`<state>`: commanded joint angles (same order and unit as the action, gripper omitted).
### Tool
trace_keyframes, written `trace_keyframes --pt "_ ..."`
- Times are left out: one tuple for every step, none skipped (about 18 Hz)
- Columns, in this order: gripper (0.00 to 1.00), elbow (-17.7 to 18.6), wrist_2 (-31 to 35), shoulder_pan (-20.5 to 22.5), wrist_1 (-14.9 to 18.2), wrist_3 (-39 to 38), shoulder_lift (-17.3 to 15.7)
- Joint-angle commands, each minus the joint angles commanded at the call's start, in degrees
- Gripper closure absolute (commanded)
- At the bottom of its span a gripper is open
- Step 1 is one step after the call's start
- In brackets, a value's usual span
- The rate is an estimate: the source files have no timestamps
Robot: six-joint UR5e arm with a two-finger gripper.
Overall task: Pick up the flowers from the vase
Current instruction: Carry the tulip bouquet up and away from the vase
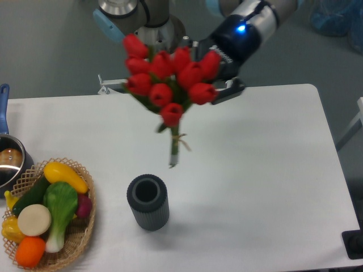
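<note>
The flowers (167,76), a bunch of red tulip buds with green leaves and pale green stems, hang in the air above the table, stems pointing down and a little right. My gripper (218,79) reaches in from the upper right, is mostly hidden behind the buds and is shut on the bunch. The stem ends are clear of the vase. The vase (148,202), dark grey and ribbed, stands upright and empty on the white table below the bunch, slightly to the left.
A wicker basket (79,238) of toy vegetables sits at the front left. A steel pot (8,161) with a blue handle is at the left edge. The white table (261,170) spans the view.
</note>
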<state>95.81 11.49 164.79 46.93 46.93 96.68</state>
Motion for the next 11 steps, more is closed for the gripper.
trace_keyframes --pt "0.61 -0.35 1.85 0.01 0.0 0.0 0.61" --pt "0.61 -0.62 3.08 0.01 -0.09 0.09 1.05" --pt "0.61 -1.32 3.79 -0.08 0.0 0.0 1.67" --pt "0.61 -1.5 3.89 -0.08 0.0 0.09 2.19" --pt "0.61 -1.67 3.89 -0.08 -0.09 0.09 2.55" --pt "0.61 -1.94 3.89 -0.08 -0.09 0.18 2.9" --pt "0.61 -2.37 3.89 -0.17 -0.09 0.09 3.42" --pt "0.61 -1.59 3.89 -0.26 -0.18 0.26 3.52" --pt "0.61 -1.33 3.89 -0.26 -0.18 0.09 3.43" --pt "0.61 -1.06 3.89 -0.26 -0.18 0.18 3.43" --pt "0.61 -0.71 3.89 -0.17 -0.26 0.26 3.34"
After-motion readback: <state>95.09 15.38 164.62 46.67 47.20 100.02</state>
